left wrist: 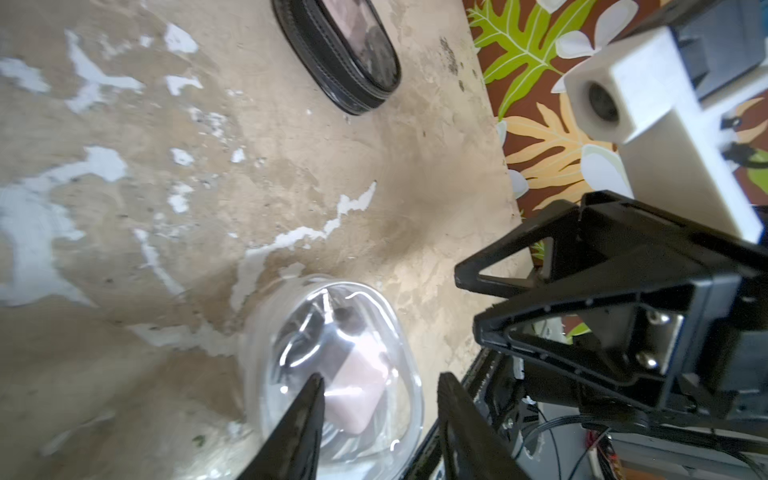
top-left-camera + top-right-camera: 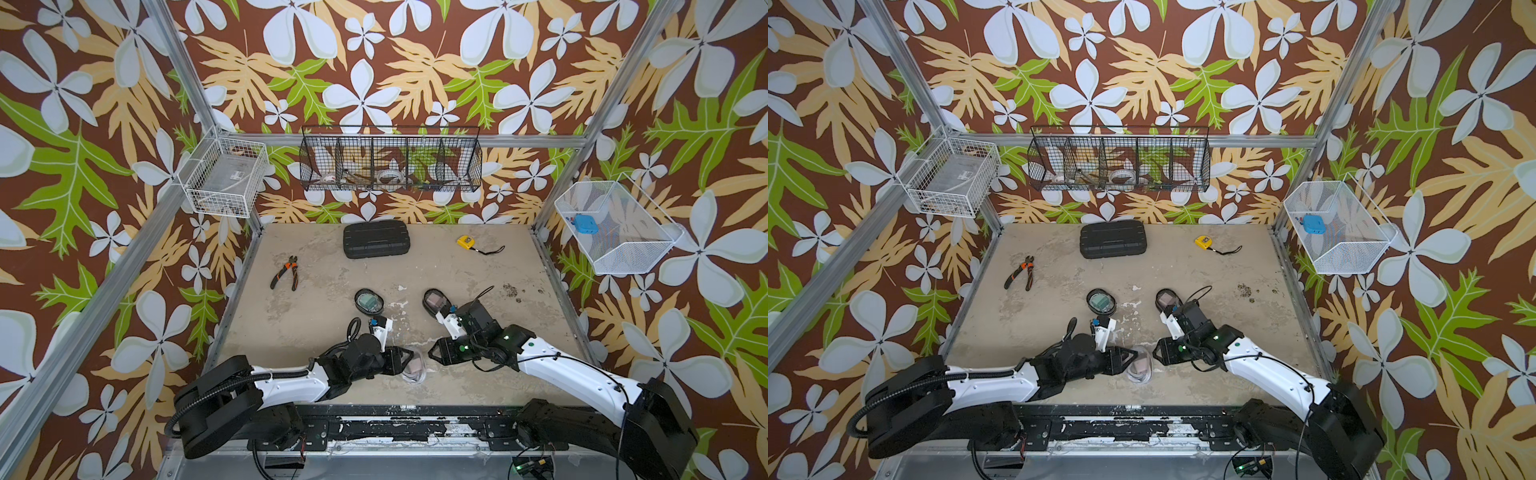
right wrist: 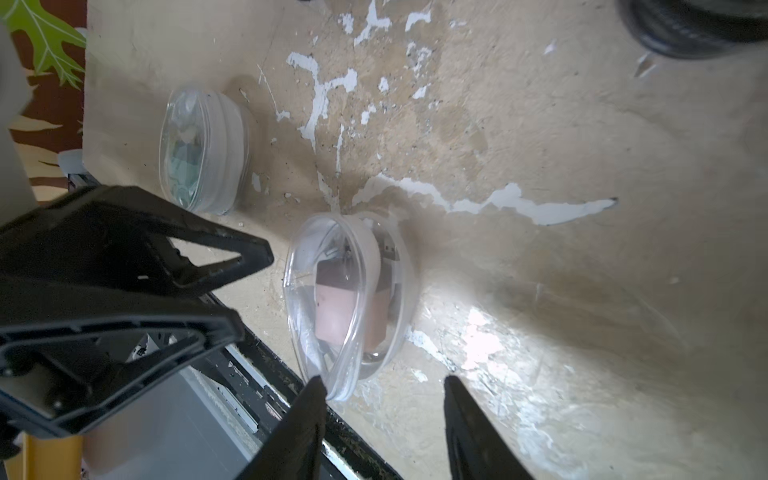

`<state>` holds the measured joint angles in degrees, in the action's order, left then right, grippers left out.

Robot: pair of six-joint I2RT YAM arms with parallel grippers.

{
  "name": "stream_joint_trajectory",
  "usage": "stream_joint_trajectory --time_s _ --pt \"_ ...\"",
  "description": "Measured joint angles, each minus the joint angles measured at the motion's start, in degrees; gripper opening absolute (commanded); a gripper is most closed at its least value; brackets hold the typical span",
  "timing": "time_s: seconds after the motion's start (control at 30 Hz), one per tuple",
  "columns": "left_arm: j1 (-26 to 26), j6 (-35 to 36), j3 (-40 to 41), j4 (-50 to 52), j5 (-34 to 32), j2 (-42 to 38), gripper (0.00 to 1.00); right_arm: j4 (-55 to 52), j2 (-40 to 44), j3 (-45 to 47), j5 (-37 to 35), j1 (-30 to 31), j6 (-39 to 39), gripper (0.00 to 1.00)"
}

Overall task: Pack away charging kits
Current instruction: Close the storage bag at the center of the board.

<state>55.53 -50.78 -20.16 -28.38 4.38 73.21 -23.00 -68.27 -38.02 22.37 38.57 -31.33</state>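
Nearest in both top views, the left gripper (image 2: 408,358) and right gripper (image 2: 433,352) are flanking a clear oval plastic case (image 2: 414,370) lying near the front of the beige table (image 2: 291,332). Left wrist view: jaws are standing apart, gripping nothing, with a dusty-pink cube plug (image 1: 357,390) showing inside the case. Right wrist view: jaws are likewise gaping, empty.

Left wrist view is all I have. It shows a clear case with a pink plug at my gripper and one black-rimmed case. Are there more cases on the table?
Observer: Yes. Both top views show a second black-rimmed case, with a teal plug inside, to the left of yours.
Operator: And another clear one?
Observer: Yes. The right wrist view shows a second clear case, holding a teal cube plug, by the table's front edge, past the left gripper.
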Motion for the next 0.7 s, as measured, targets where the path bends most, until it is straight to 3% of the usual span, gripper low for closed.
stream_joint_trajectory --time_s 0.27,0.47,0.7 --pt "-0.28 0.74 1.99 4.85 -0.04 -2.12 0.46 3.96 -7.82 -2.49 1.36 1.84 -0.42 0.4" --pt "-0.35 0.96 2.6 5.38 0.0 -1.9 0.48 5.64 -10.12 -1.14 2.08 1.86 -0.39 0.3" --pt "-0.57 0.76 2.97 4.17 1.62 0.61 0.5 7.69 -10.14 0.81 4.48 1.9 -1.42 0.29"
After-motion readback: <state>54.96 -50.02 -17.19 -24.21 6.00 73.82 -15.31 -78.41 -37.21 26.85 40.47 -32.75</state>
